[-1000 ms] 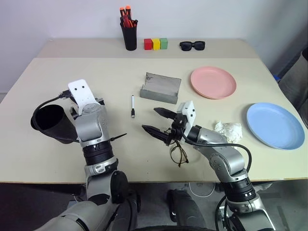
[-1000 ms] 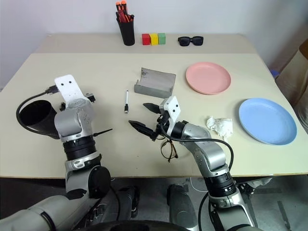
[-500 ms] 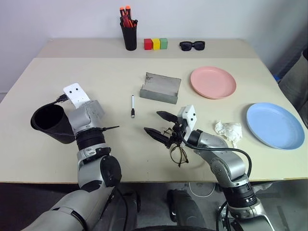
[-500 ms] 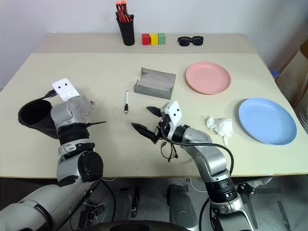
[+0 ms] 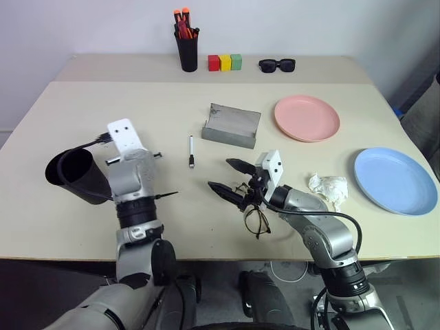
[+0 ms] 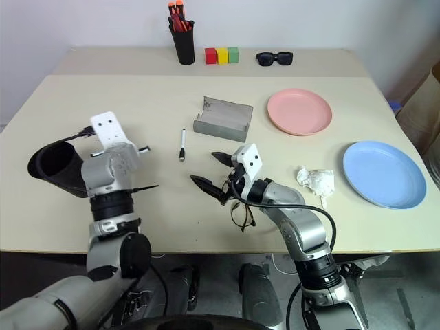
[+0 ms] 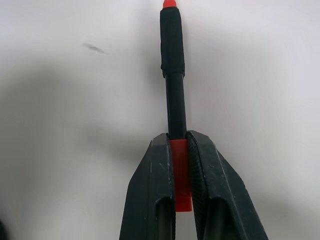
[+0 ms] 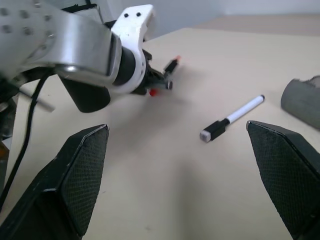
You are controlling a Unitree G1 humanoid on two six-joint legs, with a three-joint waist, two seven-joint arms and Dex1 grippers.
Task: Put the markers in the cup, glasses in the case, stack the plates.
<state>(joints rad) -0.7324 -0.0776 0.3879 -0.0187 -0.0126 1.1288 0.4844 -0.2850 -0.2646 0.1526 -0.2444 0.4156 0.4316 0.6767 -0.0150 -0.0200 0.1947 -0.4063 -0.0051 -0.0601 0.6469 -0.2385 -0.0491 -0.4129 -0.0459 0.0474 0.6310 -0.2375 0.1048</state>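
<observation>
left end effector closed; red marker pointing along fingers

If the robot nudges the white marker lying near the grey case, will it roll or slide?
The slim white marker with the black tip looks round and smooth, so a sideways nudge would probably roll it across the flat beige table. It seems light and stiff, so an endwise push likely slides it.

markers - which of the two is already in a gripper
The red marker with the black middle, clamped in the left gripper. The white marker lies loose on the table in front of the grey case.
</observation>
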